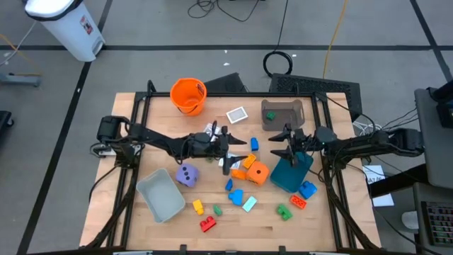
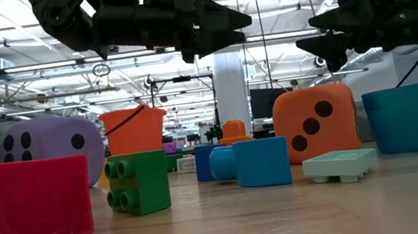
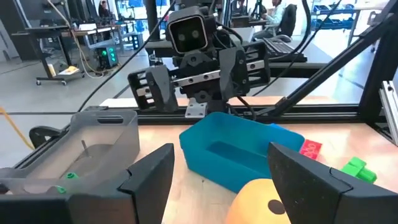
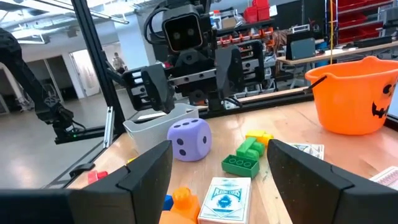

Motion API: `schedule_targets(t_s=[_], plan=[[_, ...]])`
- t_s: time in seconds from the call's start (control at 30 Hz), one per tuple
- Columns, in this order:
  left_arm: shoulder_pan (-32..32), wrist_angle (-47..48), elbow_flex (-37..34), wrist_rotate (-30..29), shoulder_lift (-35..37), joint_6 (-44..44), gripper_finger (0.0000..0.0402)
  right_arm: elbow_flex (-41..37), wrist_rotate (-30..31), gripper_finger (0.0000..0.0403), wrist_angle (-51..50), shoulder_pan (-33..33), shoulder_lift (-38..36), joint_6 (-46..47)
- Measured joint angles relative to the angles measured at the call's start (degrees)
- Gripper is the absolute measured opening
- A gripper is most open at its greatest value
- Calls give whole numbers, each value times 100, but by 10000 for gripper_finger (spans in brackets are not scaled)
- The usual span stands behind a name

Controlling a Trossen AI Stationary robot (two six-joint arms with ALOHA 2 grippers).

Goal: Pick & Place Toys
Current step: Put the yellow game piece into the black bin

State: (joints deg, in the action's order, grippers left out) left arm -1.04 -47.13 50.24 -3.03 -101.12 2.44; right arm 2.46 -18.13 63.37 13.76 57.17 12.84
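**Both grippers hang wide and empty over the middle of the toy scatter**

The pale wooden table (image 1: 233, 237) carries everything inside a dark metal frame. The two arms reach in from opposite sides and face each other across its middle. In my judgement this is a poised pause, with neither arm committed to a toy.

The teal plastic bin (image 1: 291, 173) sits directly beneath the right gripper (image 1: 282, 145), which hangs above it with fingers spread wide, holding nothing. A grey bin (image 1: 283, 113) lies just beyond that gripper, toward the table's far edge. A second grey bin (image 1: 161, 195) sits behind and to the near side of the left gripper (image 1: 237, 151), which is likewise wide open and empty. The orange plastic bucket (image 1: 188, 95) stands well behind it at the far edge.

The toys lie mostly between and below the two grippers. The orange dotted die (image 1: 257, 173) rests well below and to the near right of the left gripper's fingertips, beside the teal bin, so a short drop would not reach it. The purple dotted die (image 1: 187, 175) sits behind that gripper, near its arm. A white picture card (image 1: 237, 114) lies apart toward the far edge.

Small plastic blocks fill the near half: blue ones (image 1: 235, 193) beneath the left gripper, a blue block (image 1: 307, 189) past the teal bin, green (image 1: 284, 211), yellow (image 1: 198, 207) and red (image 1: 207, 224). Open wood shows along the near edge, while the die's closeness to the teal bin leaves little side room there.
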Motion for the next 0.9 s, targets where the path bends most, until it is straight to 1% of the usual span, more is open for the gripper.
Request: schedule_targets(t_s=[0.13,0.27,0.37,0.47,0.7,0.8,0.9], plan=[[73,12,0,15,0,-378,266,-5,0,254,-2,0,0,0],[142,139,0,15,0,-478,266,-7,0,254,0,0,0,0],[178,236,0,41,0,-812,266,-7,2,254,1,0,0,-1],[180,240,0,322,0,-1065,266,-9,2,254,2,0,0,0],[177,131,0,991,0,-890,266,-9,2,254,2,0,0,0],[142,354,0,1303,0,-1117,266,-9,2,254,2,0,0,0],[-21,762,-2,1849,0,-1425,266,-11,2,254,2,0,0,-2]])
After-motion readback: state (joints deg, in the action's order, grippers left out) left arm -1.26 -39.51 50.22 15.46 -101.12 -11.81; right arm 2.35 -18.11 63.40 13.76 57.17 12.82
